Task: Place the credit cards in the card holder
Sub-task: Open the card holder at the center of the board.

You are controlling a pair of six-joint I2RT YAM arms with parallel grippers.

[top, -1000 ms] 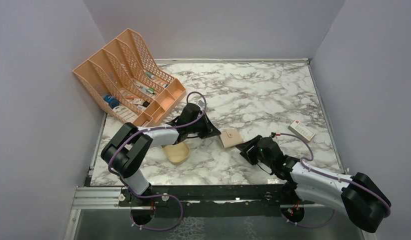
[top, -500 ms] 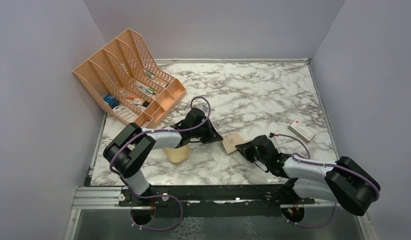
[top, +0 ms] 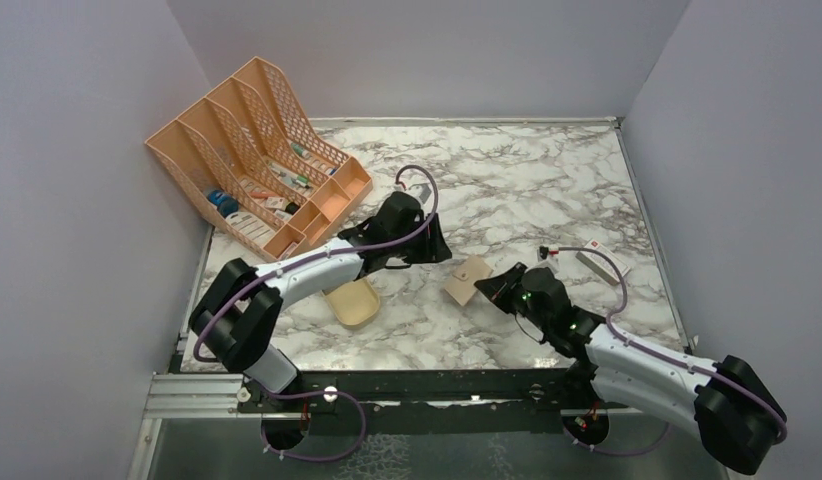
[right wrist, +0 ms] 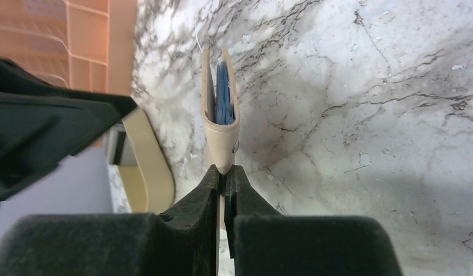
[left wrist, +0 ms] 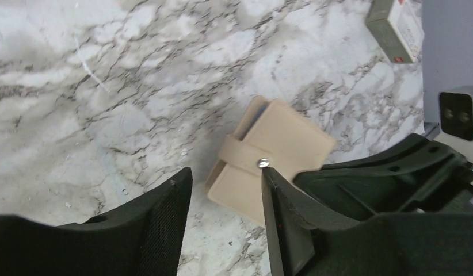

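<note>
The tan card holder [top: 467,281] is folded and is held up over mid-table. My right gripper [top: 495,290] is shut on its near edge. In the right wrist view the card holder [right wrist: 220,133] shows edge-on, with the blue edges of the credit cards [right wrist: 224,95] between its two leaves; the right gripper [right wrist: 224,171] pinches the edge opposite the strap's fold. My left gripper [top: 439,246] hovers just behind and left of the holder, open and empty. In the left wrist view the card holder [left wrist: 274,152] with its snap strap lies beyond the left gripper [left wrist: 225,173].
A beige oval dish [top: 354,304] lies under the left forearm. The orange mesh file rack [top: 257,150] fills the back left corner. A white box with a red mark [top: 602,261] lies at the right edge. Grey walls enclose the table.
My left gripper has opened and drawn back from the card holder. The right gripper has moved in and shut on the holder, which has turned and shifted a little right.
</note>
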